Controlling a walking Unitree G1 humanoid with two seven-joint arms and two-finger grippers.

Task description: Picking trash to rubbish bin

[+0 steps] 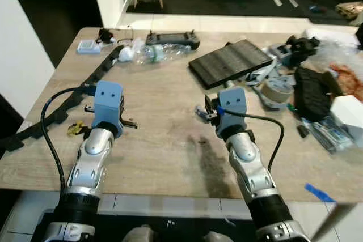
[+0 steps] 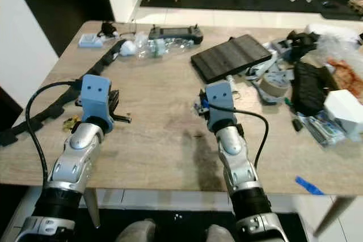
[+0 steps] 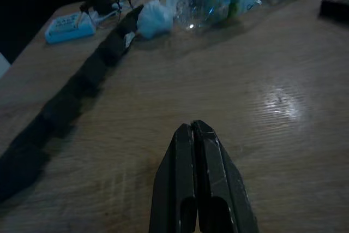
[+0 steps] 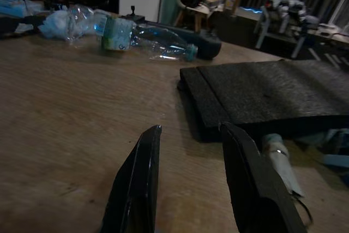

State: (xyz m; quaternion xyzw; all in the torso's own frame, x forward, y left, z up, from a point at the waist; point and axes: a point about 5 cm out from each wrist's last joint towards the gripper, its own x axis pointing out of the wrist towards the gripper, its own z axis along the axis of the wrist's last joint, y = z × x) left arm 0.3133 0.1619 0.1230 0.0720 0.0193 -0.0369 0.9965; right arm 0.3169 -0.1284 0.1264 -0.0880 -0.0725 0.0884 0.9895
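1. Head views: both arms over the table (image 1: 170, 140); crushed plastic bottle (image 1: 161, 52) lies well ahead of both tools.
2. Left wrist: left tool (image 3: 194, 129) closed, empty; bottle far ahead.
3. Right wrist: right tool (image 4: 188, 135) open, empty; black foam pad (image 4: 272, 94) just ahead.

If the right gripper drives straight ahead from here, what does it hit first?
Probably the black foam pad: the open right gripper points at its near corner, with bare table between. Depth is hard to judge.
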